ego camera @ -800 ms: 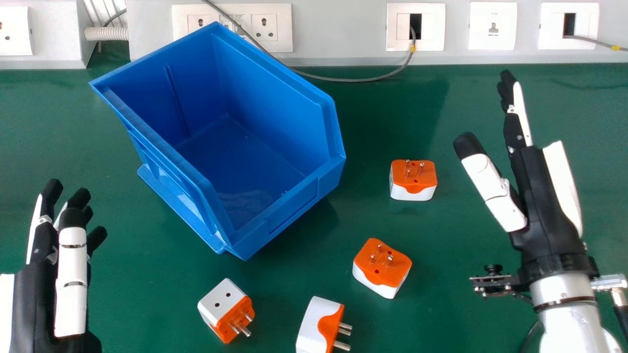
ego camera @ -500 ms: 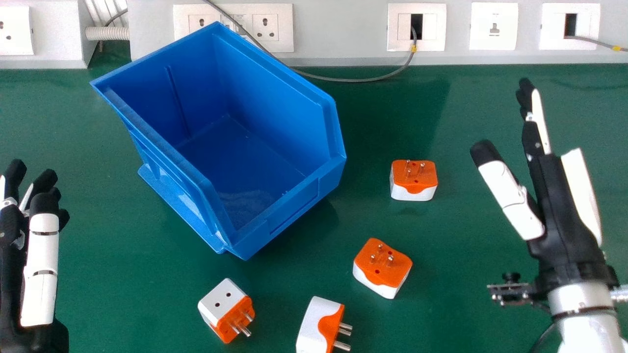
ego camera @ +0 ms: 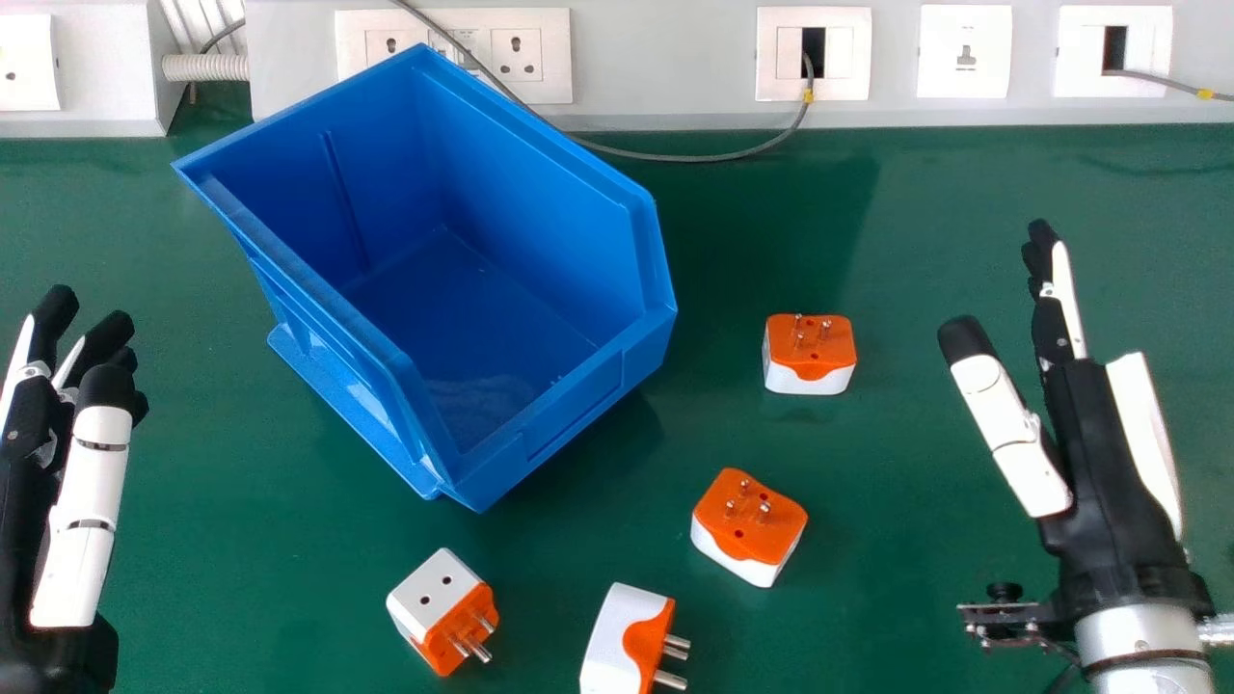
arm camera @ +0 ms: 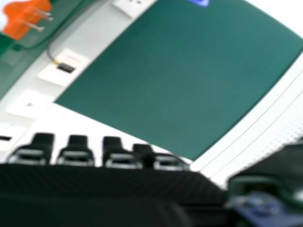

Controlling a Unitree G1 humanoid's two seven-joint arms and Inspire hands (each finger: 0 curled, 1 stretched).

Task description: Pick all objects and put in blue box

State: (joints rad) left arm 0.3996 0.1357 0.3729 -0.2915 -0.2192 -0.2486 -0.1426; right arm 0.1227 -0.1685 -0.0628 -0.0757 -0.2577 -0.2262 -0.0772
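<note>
The left hand (ego camera: 85, 525) appeared at the left, fingers straight, slightly spread. The blue box (ego camera: 540, 222) stood on the green table (ego camera: 897, 434). Nearer the robot lay the first adapter (ego camera: 443, 612), then the second adapter (ego camera: 622, 641); the third adapter (ego camera: 749, 525) and fourth adapter (ego camera: 810, 355) lay right of the box. The right hand (ego camera: 1109, 482) held its thumb apart from straight fingers.

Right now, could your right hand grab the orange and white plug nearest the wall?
Probably yes: my right hand is open and empty, with just green table between it and that plug.
</note>
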